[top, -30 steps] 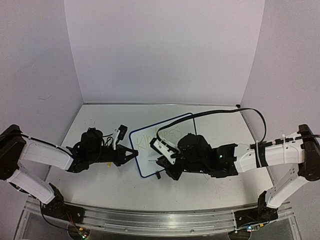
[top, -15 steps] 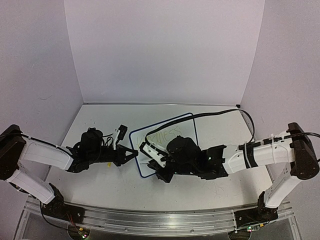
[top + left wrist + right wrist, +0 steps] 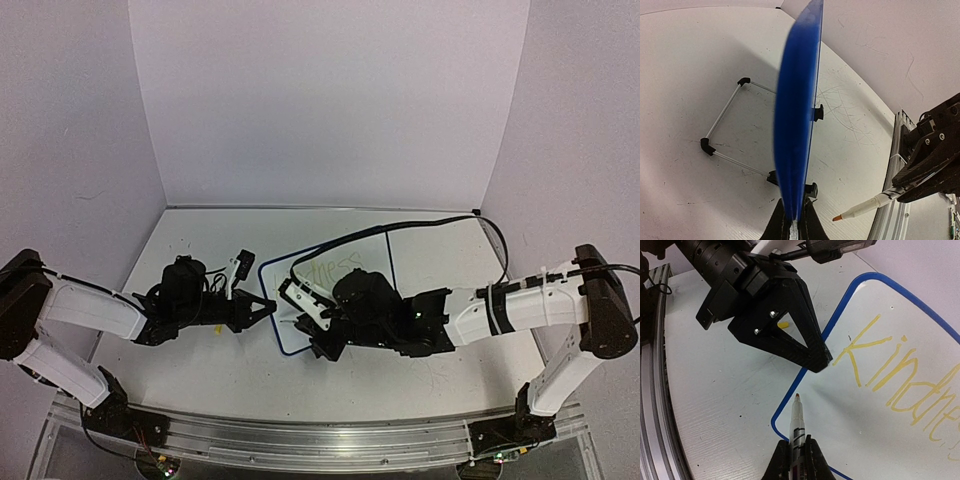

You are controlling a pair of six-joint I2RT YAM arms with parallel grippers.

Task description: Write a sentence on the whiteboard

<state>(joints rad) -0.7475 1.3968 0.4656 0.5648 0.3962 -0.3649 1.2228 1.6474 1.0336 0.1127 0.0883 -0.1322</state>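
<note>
Leftward since a second ago: right gripper, pinching the marker, holds its tip near the whiteboard's lower-left corner, below the sentence; left gripper clamps the board's edge on the worktop; probably the second line comes next.

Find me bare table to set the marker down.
Bare table: the far strip between back wall and whiteboard; the near strip along the rail. Crowded: the whiteboard's left edge, where left fingers clamp it beside the marker.
</note>
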